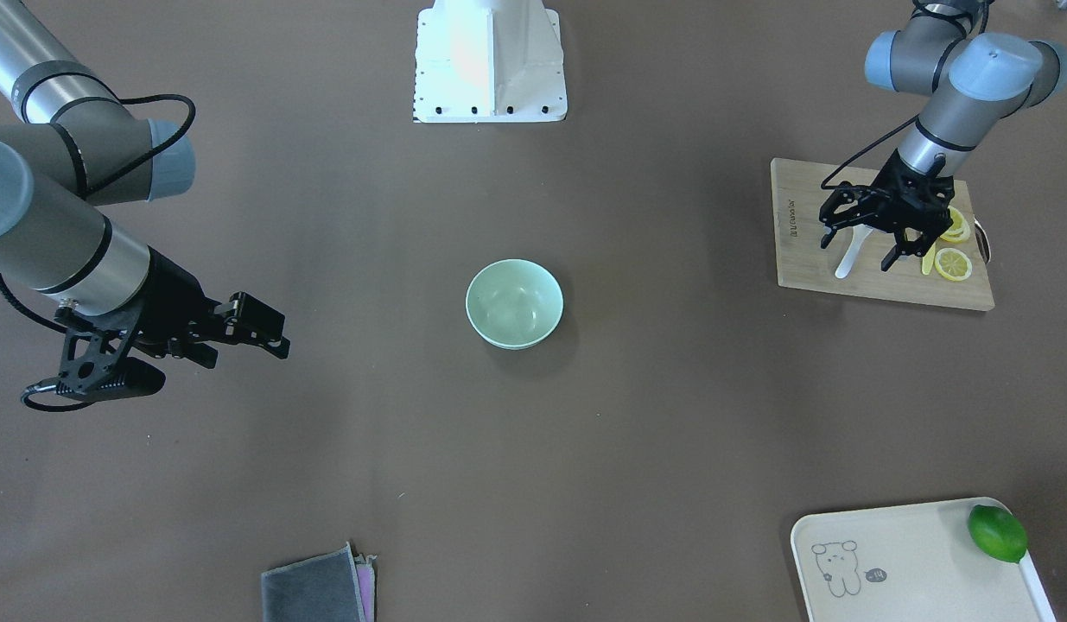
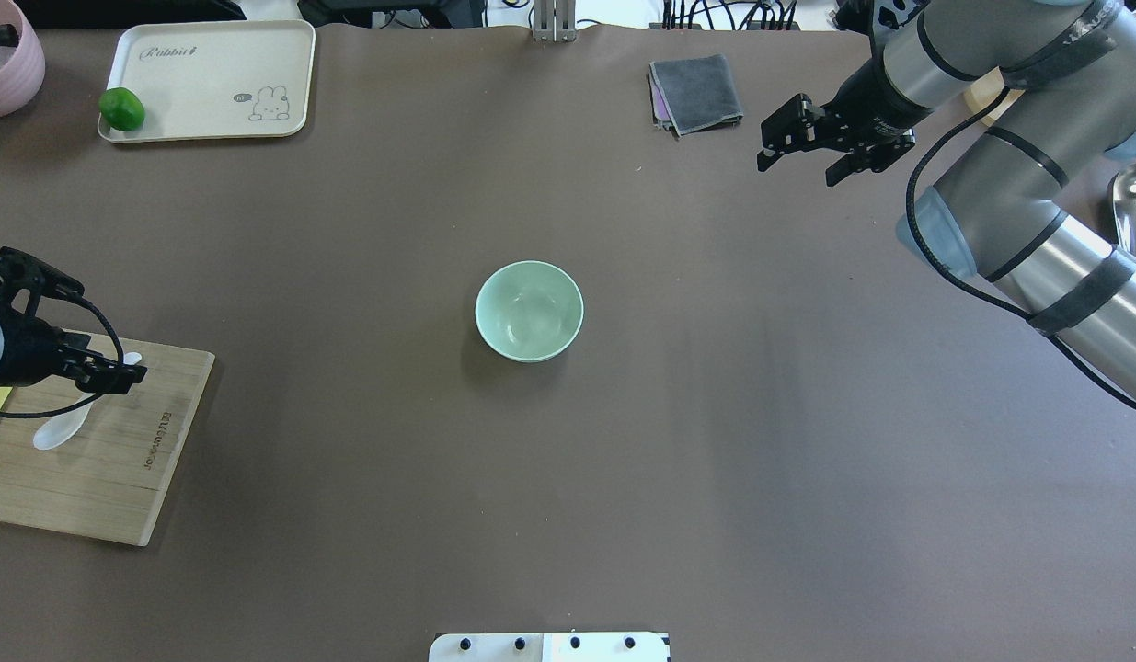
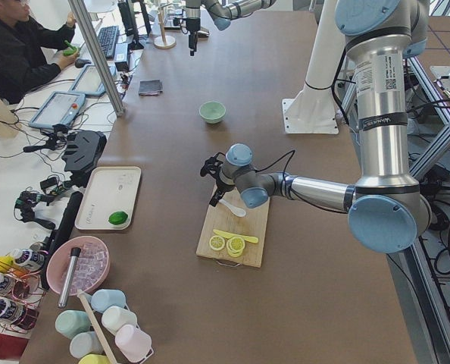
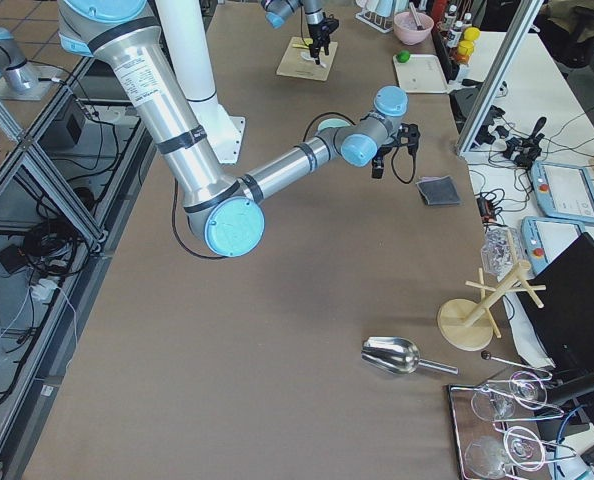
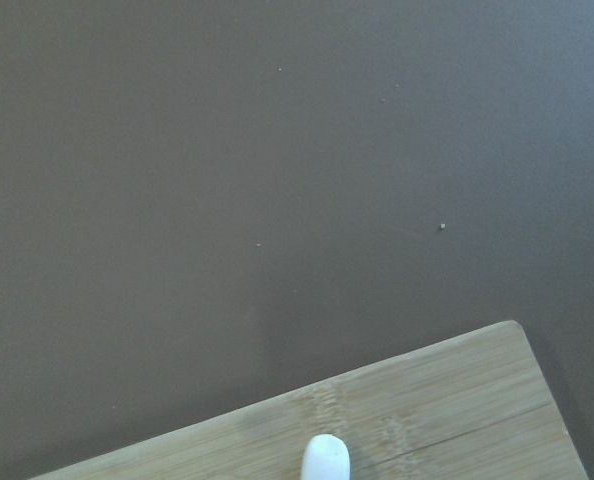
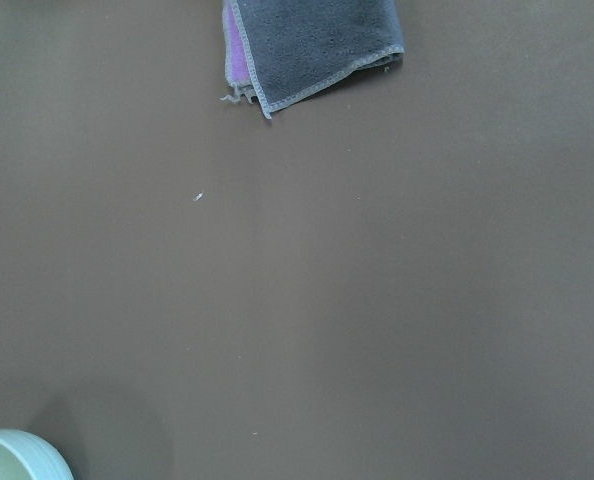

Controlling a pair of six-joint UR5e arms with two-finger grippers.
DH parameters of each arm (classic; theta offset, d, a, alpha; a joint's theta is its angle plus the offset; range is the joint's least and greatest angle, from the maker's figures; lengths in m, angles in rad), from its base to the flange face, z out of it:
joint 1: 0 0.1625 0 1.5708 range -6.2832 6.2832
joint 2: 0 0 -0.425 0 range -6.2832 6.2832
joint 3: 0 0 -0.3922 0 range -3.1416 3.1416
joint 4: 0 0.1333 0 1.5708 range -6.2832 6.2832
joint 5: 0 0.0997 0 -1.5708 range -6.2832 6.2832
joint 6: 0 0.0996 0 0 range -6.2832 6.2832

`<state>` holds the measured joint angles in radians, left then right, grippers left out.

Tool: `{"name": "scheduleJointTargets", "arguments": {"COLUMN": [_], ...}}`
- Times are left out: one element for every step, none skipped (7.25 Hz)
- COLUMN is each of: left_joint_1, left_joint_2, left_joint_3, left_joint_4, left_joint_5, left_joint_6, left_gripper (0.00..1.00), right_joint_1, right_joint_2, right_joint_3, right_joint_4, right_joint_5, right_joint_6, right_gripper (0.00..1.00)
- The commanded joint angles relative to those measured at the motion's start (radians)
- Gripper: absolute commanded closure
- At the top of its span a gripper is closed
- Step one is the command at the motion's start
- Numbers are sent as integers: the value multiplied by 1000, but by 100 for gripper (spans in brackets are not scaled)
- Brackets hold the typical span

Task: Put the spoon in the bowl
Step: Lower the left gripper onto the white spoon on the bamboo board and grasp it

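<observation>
Left jaws apart over the spoon (image 2: 60, 428), right jaws apart: might pinch off-centre and drop it short of the bowl (image 2: 529, 317).

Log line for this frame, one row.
phase: pre-grasp | left gripper: open, over spoon on board | right gripper: open, empty | bowl: empty

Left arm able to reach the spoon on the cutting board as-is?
Likely yes: the left end effector hangs open over the spoon on the cutting board, lemon slices off to one side, nothing in between.
</observation>
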<state>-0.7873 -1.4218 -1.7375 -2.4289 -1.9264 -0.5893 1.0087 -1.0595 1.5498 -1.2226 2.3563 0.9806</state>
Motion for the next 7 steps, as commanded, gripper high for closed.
{"name": "scheduleJointTargets", "arguments": {"left_joint_1": [0, 0, 2, 3, 5, 7, 13], "left_joint_2": [3, 6, 12, 21, 23, 23, 23], "left_joint_3": [7, 6, 7, 9, 7, 7, 9], "left_joint_4": [-2, -2, -18, -22, -22, -22, -22], "left_joint_5": [-3, -6, -8, -9, -11, -11, -11], "left_joint_6": [0, 0, 0, 0, -1, -1, -1], "left_gripper": [31, 31, 33, 33, 33, 34, 35], "right_joint_1": [-4, -4, -4, -4, -4, -5, -4], "right_joint_2": [3, 1, 3, 4, 4, 4, 3], "right_joint_3": [1, 1, 1, 1, 1, 3, 3], "right_joint_4": [0, 0, 0, 0, 0, 0, 0], "right_joint_5": [-2, -3, -3, -3, -3, -3, -3], "right_joint_6": [-2, -2, -2, 0, 1, 4, 4], "right_gripper": [0, 0, 0, 0, 0, 0, 0]}}
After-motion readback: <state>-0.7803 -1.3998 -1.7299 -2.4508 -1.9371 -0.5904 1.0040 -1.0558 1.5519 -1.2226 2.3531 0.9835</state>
